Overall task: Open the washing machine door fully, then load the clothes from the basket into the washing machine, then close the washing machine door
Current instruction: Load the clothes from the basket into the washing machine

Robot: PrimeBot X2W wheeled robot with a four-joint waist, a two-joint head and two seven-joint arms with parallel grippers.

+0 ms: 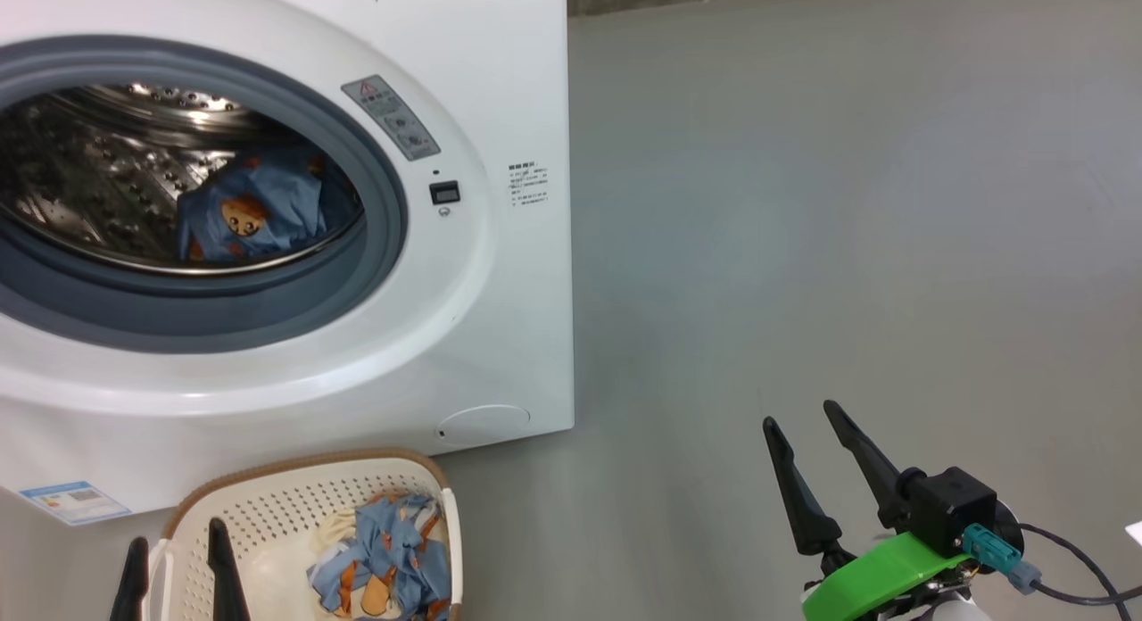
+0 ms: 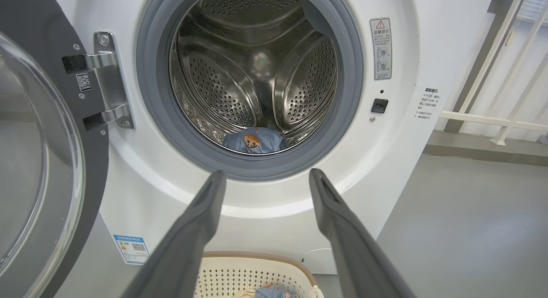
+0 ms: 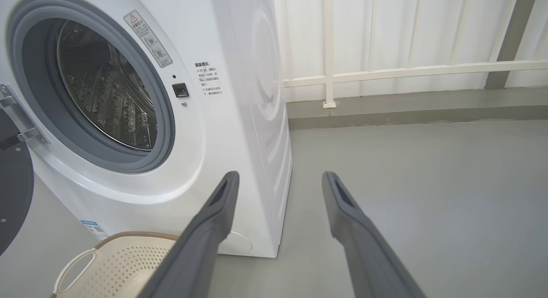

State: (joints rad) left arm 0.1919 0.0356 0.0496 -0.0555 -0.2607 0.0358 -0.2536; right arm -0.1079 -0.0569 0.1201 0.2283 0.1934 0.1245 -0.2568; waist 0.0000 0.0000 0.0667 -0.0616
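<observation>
The white washing machine (image 1: 500,273) fills the left of the head view. Its black-rimmed glass door (image 2: 47,161) is swung wide open on the left hinge. One blue bear-print garment (image 1: 254,212) lies inside the steel drum, also visible low in the drum (image 2: 255,140). More of the clothes (image 1: 385,558) lie in the cream basket (image 1: 268,505) on the floor before the machine. My left gripper (image 1: 177,560) hovers open over the basket's left side, empty, fingers pointing at the drum opening (image 2: 265,174). My right gripper (image 1: 807,429) stands open and empty over the floor to the right.
Bare grey floor (image 1: 848,246) spreads to the right of the machine. A white railing (image 3: 385,71) and pale wall run behind it. The basket's handle (image 3: 75,268) shows at the lower left of the right wrist view.
</observation>
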